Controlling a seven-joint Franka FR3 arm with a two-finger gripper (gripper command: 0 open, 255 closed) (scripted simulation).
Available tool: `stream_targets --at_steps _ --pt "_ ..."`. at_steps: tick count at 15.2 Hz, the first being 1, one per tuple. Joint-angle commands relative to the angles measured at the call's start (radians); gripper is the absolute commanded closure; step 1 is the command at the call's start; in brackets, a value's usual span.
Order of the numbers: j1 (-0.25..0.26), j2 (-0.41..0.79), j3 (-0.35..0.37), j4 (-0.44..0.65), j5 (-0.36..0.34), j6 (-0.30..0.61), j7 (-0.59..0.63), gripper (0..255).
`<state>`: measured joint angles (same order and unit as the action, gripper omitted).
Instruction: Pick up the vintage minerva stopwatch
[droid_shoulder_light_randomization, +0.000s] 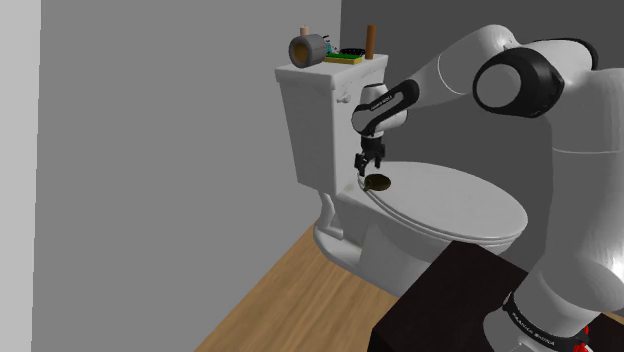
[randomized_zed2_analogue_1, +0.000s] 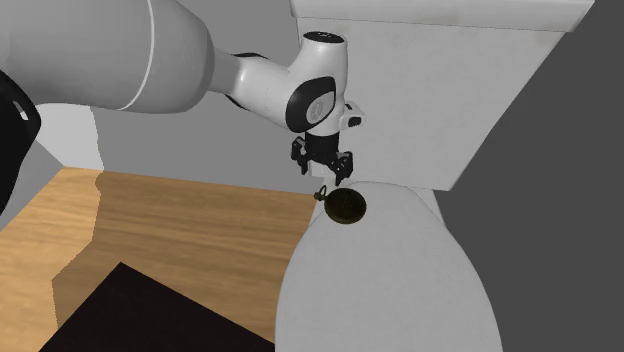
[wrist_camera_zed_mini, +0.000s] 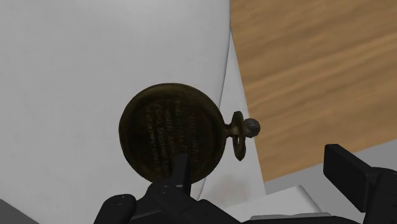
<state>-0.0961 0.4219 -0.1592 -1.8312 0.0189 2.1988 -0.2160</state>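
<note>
One stopwatch (wrist_camera_zed_mini: 172, 135) sits on the closed white toilet lid (wrist_camera_zed_mini: 76, 76), at the rear of the lid close to its side edge and not far from the tank (droid_shoulder_light_randomization: 310, 120). From the wrist view I see a round, flat case in dark bronze-brown, dull and worn-looking, with faint rows of engraved lettering that I cannot read. At one side a short stem carries a small rounded knob and a brassy loop, and this end reaches out past the lid's edge toward the wooden floor (wrist_camera_zed_mini: 318, 63).

From the second exterior view the watch (randomized_zed2_analogue_1: 347, 207) lies flat, and the black gripper (randomized_zed2_analogue_1: 325, 172) hangs just above it, pointing down. Its fingers stand apart and clasp nothing. One finger (wrist_camera_zed_mini: 175, 181) shows over the case's rim and the other out beyond the stem. The shoulder view shows the gripper (droid_shoulder_light_randomization: 370, 163) directly over the watch (droid_shoulder_light_randomization: 377, 182).
</note>
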Motion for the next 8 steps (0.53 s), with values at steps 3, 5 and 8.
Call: stream_targets --at_steps 3,5,8 --pt "-0.005 0.051 0.001 0.005 0.004 0.045 -0.003 0" --pt "-0.006 0.068 0.003 0.001 0.006 0.066 -0.004 0" --pt "-0.008 0.090 0.005 -0.003 0.010 0.092 -0.005 0"
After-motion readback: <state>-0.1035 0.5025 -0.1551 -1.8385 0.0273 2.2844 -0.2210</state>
